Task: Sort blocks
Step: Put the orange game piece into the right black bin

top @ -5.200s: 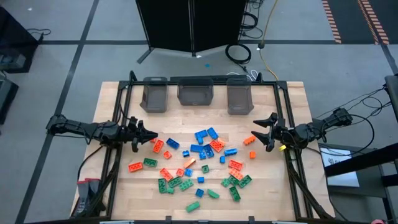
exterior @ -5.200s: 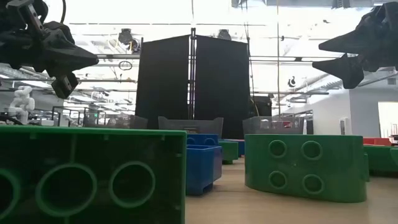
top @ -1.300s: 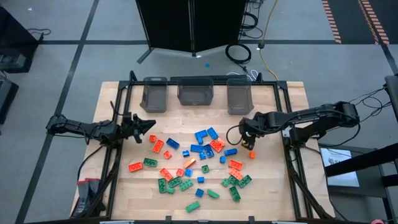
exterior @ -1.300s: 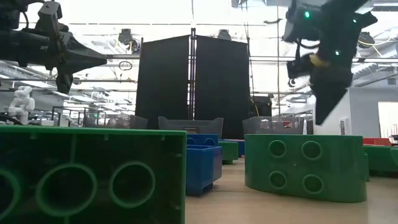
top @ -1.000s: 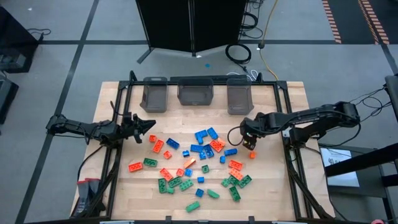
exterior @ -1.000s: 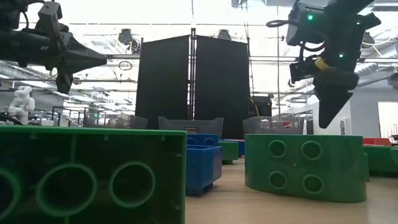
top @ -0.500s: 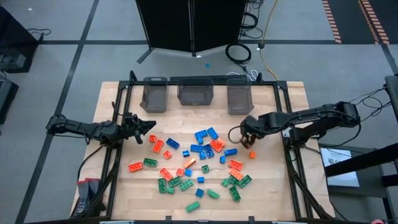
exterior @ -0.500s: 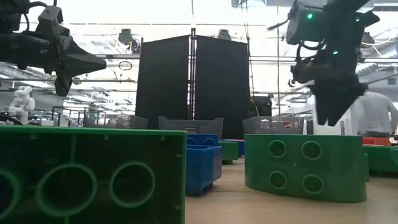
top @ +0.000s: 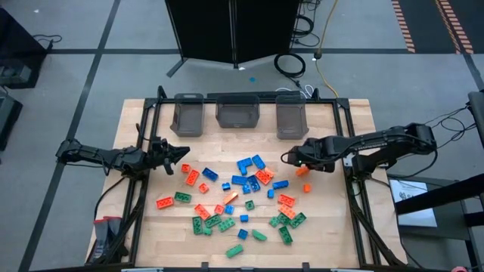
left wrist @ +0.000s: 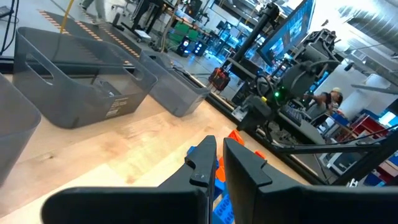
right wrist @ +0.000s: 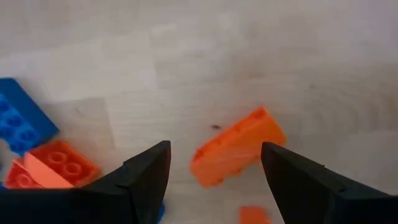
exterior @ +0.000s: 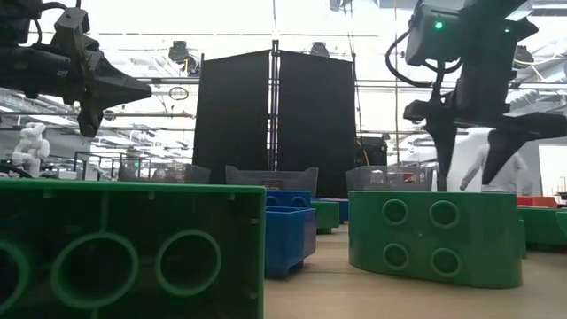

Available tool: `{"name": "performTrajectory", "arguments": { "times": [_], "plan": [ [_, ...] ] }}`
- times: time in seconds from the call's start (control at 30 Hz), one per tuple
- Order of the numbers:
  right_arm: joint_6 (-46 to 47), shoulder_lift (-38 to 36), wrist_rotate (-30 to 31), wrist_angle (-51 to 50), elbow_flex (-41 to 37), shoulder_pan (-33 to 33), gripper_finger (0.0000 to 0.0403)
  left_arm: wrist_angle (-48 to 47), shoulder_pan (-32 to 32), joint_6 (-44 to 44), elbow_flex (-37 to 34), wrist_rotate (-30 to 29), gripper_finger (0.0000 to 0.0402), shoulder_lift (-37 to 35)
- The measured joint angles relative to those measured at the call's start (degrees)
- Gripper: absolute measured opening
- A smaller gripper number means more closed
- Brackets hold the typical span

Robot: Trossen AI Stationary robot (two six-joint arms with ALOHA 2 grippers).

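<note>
Right gripper (right wrist: 214, 165) hovers, jaws wide apart and empty. An orange brick (right wrist: 237, 146) lies on the tabletop (right wrist: 261, 56) between them. Left gripper (left wrist: 214, 162) waits, jaws nearly closed, empty.

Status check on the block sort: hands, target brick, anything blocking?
Right hand open, above orange brick, nothing held. Left hand waits at left edge of the pile, fingers near shut. Three bins behind. Nothing blocking the orange brick.

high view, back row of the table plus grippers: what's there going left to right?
left gripper → left bin → middle bin → right bin → right gripper, open above an orange brick.
</note>
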Motion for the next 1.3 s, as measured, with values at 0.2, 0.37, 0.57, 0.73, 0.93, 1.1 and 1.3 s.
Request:
{"name": "performTrajectory", "arguments": {
  "times": [0.2, 0.37, 0.57, 0.73, 0.93, 1.1, 1.3],
  "plan": [
    [7.0, 0.2, -0.1, -3.0, 0.0, 2.9, 0.0247, 0.1, 0.0, 0.0, 0.0, 0.0, 0.0033, 0.0],
    [13.3, 0.8, -1.1, -3.2, 0.0, 6.3, 0.0247, 0.0, 0.0, 0.0, 0.0, 0.0, 0.0033, 0.0],
    [21.7, 4.1, -0.9, -2.2, 0.0, 6.8, 0.0247, -0.2, 0.0, 0.0, 0.0, 0.0, 0.0033, 0.0],
    [30.8, 6.2, 1.4, 1.2, 0.0, 6.0, 0.0247, -0.3, 0.0, 0.0, 0.0, 0.0, 0.0033, 0.0],
    [33.0, 6.6, 6.1, 3.7, 0.0, 5.3, 0.0247, -0.3, 0.0, 0.0, 0.0, 0.0, 0.0033, 0.0],
    [33.2, 6.6, 6.3, 3.7, 0.0, 4.7, 0.0247, -0.3, 0.0, 0.0, 0.0, 0.0, 0.0033, 0.0],
    [33.4, 8.6, 4.8, 3.8, 0.0, 3.7, 0.0247, -0.3, 0.0, 0.1, 0.0, 0.0, 0.0033, 0.0]
  ]
}}
